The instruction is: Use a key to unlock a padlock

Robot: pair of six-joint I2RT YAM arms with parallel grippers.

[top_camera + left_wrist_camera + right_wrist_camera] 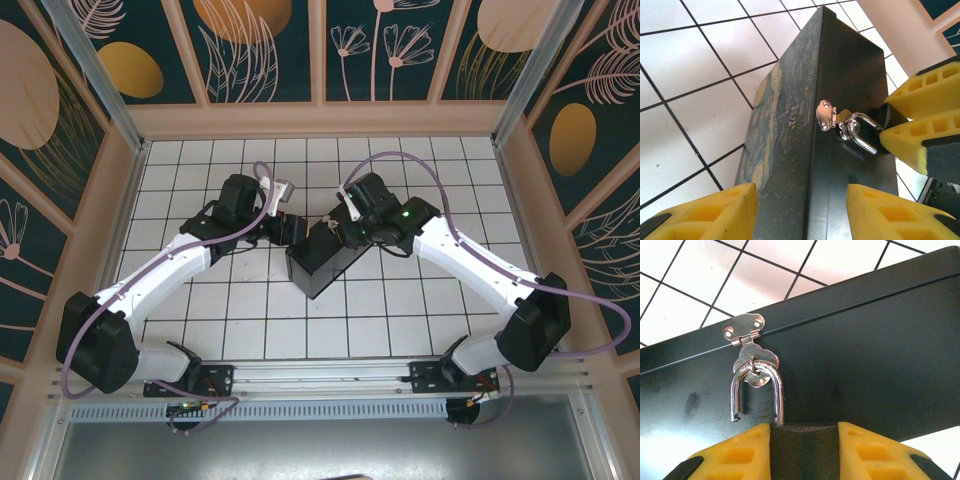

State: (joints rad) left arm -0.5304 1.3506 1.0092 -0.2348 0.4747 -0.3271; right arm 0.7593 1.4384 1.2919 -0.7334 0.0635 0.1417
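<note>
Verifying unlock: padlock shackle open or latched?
Open. The right claw grips the dark squarish padlock; its silvery shackle has one notched leg free, hooked through the black box's hasp.

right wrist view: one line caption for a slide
The right fingers grip the padlock, its shackle hooked through the hasp of the dark box, one leg free.

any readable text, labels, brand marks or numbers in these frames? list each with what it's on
None readable in any view.
padlock, held in the right gripper: no stamp or number visible.
box lid: painted swirls, no lettering.
hasp: bare metal, two rivets, no marking.
</note>
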